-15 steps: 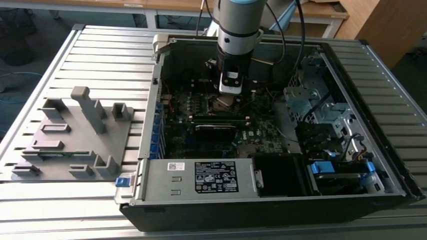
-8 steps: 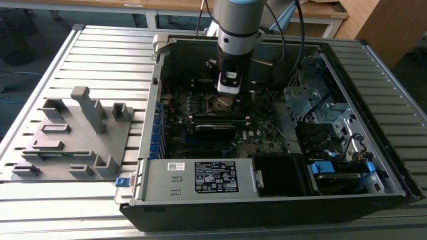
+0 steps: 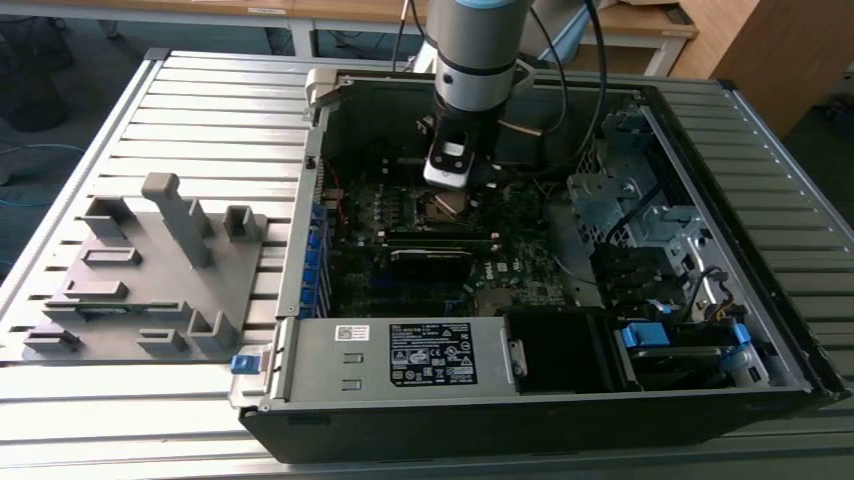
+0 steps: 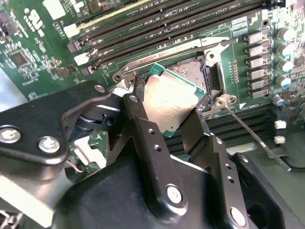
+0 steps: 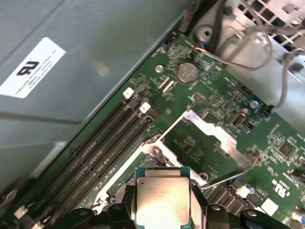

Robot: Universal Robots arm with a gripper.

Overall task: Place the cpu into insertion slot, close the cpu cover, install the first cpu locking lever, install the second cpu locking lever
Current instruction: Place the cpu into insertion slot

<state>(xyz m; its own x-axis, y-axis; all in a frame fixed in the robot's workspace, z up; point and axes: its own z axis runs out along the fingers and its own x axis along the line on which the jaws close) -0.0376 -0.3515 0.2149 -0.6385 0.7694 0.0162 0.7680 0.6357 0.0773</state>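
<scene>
In the exterior view an open computer case (image 3: 534, 425) lies on a slatted metal table (image 3: 200, 110). The arm (image 3: 477, 50) reaches down into it so that the gripper (image 3: 451, 180) hangs right over the insertion slot (image 3: 447, 207). A grey plastic fixture (image 3: 147, 280) stands on the table well away from the slot, toward the exterior view's left. In the second wrist view the two black fingers (image 4: 143, 129) pinch the cpu (image 4: 169, 102) by opposite edges, its silver top facing the camera. The chip is tilted, with one green-edged corner over the pins of the insertion slot (image 4: 193, 71); whether it touches the slot I cannot tell. The memory slots (image 4: 167, 24) run alongside the insertion slot on the green board, and a thin wire locking lever (image 4: 257, 138) reaches away from the slot's corner. In the first wrist view the cpu (image 5: 163, 200) sits between the fingers (image 5: 209, 212), and just beyond it the metal rim of the insertion slot (image 5: 155, 151) shows. The cpu cover (image 5: 214, 136) stands open, raised on the far side of the slot from the memory slots (image 5: 109, 143), with green board visible through its window. A round coin battery (image 5: 187, 72) lies farther from the slot, beyond the cover.
</scene>
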